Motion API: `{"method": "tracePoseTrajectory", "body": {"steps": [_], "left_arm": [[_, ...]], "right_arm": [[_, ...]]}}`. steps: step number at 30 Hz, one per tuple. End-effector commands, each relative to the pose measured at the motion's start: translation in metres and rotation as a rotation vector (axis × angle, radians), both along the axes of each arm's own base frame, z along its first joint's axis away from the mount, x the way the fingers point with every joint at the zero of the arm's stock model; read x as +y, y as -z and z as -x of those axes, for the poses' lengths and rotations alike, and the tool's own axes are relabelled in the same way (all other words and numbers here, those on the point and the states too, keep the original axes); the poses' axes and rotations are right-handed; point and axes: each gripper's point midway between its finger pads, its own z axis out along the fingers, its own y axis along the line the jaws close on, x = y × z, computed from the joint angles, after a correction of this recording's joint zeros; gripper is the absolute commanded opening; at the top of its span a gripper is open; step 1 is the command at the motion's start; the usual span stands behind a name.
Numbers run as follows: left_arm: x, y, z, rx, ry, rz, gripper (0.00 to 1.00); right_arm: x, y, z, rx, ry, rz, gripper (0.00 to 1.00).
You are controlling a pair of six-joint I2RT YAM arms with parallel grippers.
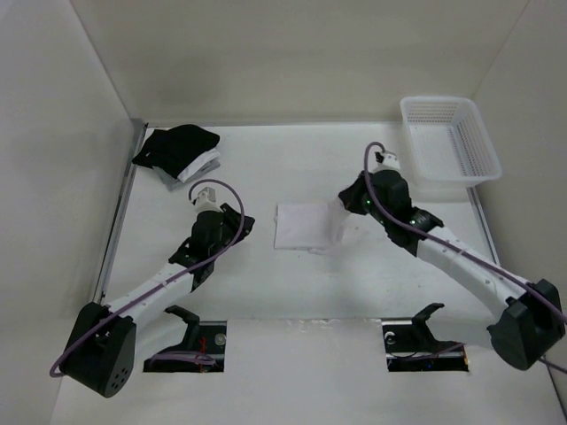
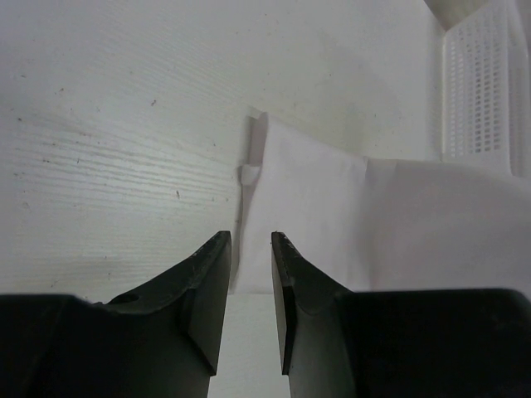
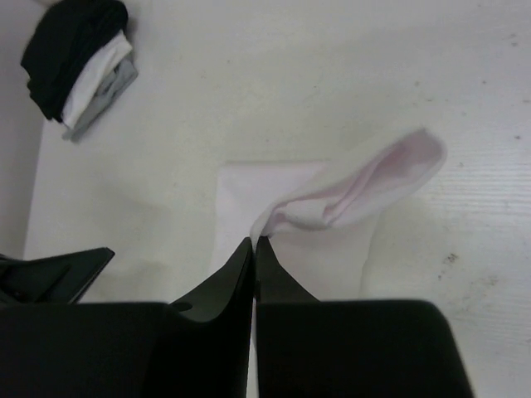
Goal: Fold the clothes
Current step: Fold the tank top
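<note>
Bare white table (image 1: 283, 292) lies open on every side. The right gripper (image 3: 255, 240) is pinched tight on a raised fold of the thin white sleeveless top (image 3: 373, 178). The left gripper (image 2: 250, 237) is partly open and holds nothing; the top's edge lies just ahead of it.

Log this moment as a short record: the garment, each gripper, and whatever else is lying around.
garment: white top, partly folded, lying between the two arms
right gripper: shut on a pinch of the top's fabric, lifting a loose fold
left gripper: open, holding nothing, pointed at the top's opposite edge
pile: black-and-white folded garments, far left, apart from the top
basket: white mesh basket, far right
</note>
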Motion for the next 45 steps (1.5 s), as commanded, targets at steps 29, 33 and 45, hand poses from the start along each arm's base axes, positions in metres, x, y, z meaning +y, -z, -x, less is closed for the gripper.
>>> {"method": "tracePoseTrajectory", "body": {"steps": [29,33,45], "left_arm": [[-0.086,-0.032,-0.017,-0.093,0.152,0.075,0.21],[-0.088,0.002,-0.022,-0.042,0.121,0.046,0.17],[-0.087,0.092,-0.001,0.190,0.125,0.008,0.17]], "right_arm": [[0.151,0.072,-0.029,0.138,-0.365,0.115,0.06],[0.165,0.082,-0.040,0.164,-0.410,0.068,0.09],[0.174,0.127,-0.078,0.296,-0.344,0.000,0.15]]}}
